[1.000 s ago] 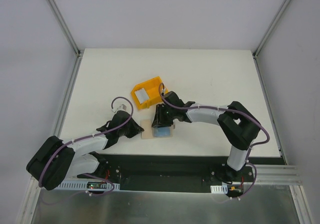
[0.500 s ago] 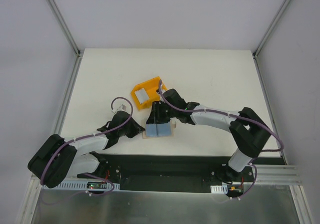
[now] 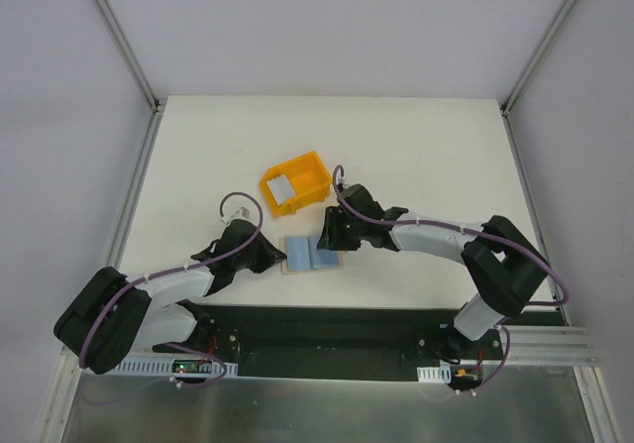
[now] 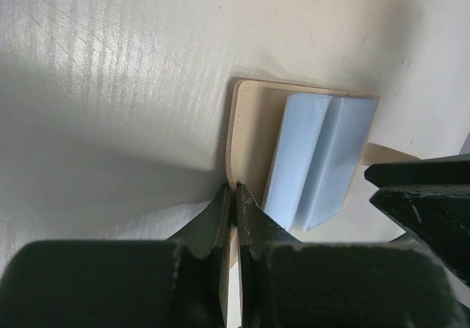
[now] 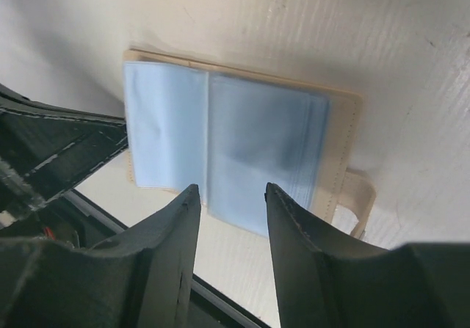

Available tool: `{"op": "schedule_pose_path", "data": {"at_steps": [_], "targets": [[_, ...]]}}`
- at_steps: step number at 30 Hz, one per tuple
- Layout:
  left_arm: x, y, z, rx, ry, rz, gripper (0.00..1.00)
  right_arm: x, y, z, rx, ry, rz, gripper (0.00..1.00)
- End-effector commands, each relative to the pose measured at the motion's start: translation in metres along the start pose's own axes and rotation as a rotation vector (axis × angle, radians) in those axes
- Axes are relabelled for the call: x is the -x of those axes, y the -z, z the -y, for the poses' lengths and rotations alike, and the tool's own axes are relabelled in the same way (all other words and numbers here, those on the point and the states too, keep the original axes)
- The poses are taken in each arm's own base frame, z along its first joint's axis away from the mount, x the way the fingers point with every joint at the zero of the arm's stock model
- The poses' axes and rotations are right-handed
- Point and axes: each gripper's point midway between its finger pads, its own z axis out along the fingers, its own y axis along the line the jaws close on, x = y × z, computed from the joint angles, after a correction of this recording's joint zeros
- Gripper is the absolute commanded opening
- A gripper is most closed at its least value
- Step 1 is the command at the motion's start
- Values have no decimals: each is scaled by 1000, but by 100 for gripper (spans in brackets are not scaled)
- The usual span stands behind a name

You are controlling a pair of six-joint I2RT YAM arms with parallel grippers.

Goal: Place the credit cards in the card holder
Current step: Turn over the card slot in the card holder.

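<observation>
Your left jaws are pinching shut on the edge of the card holder (image 4: 250, 130), which is lying open on the worktop (image 3: 198, 166) near the yellow bin (image 3: 311, 176), on the side toward the arm bases. Your right jaws are hovering over its pale blue pockets (image 5: 242, 137), standing partly open and gripping nothing. One grey card (image 3: 281, 189) is lying in the bin.

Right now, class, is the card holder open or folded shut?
Open: the card holder lies spread flat on the table, its pale blue inside facing up.
</observation>
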Motion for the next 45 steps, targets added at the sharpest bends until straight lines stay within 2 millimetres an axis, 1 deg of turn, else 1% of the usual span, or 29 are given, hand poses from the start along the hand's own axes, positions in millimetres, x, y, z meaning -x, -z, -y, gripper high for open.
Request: {"op": "schedule_pose_path", "data": {"at_steps": [1,4,8,11,13,14,18,19,21,24,27,29,31,32,34,35,36,37,38,39,41,45], "targets": [[-2,2,-9,31,-16,-7,0,-7,-6,6,-37,-16,-29,43],[-2,1,-9,30,-18,-8,0,-12,-11,10,-55,-16,-58,43],[-2,1,-9,33,-22,-12,0,-19,-19,6,-46,-3,-97,43],[-2,1,-10,35,-22,-13,0,-17,-22,-5,-38,39,-103,41],[-2,0,-10,36,-20,-13,0,-20,-26,-13,-23,51,-130,41],[-2,0,-9,33,-21,-13,0,-22,-32,-15,-16,43,-149,41],[-3,0,-10,34,-20,-17,0,-24,-43,-29,36,37,-194,41],[-3,1,-10,33,-19,-17,0,-23,-46,-35,59,36,-198,41],[-3,1,-12,38,-14,-14,0,-17,-47,-55,151,37,-190,41],[-4,0,-14,46,-3,-14,0,-5,-41,-85,280,52,-159,41],[-5,-1,-19,63,13,-17,0,7,-23,-111,388,86,-120,41],[-7,-2,-22,73,21,-22,0,11,-7,-123,442,121,-88,41],[-8,-4,-25,79,33,-27,0,16,7,-126,458,156,-50,41],[-8,-5,-25,77,39,-29,0,21,13,-122,436,164,-15,41],[-10,-6,-25,76,41,-40,0,29,17,-100,317,164,54,43],[-11,-6,-25,78,41,-41,0,29,17,-82,233,151,60,43],[-11,-6,-25,76,40,-43,0,29,15,-60,142,127,61,43],[-11,-6,-24,74,38,-43,0,25,14,-41,72,98,45,43],[-10,-6,-23,70,36,-41,0,21,12,-26,28,68,30,43],[-10,-5,-23,67,34,-39,0,17,10,-16,8,44,20,43],[-9,-5,-21,60,31,-38,0,11,8,-3,-24,20,9,43],[-7,-3,-18,46,20,-27,0,1,2,5,-49,12,-19,44]]}}
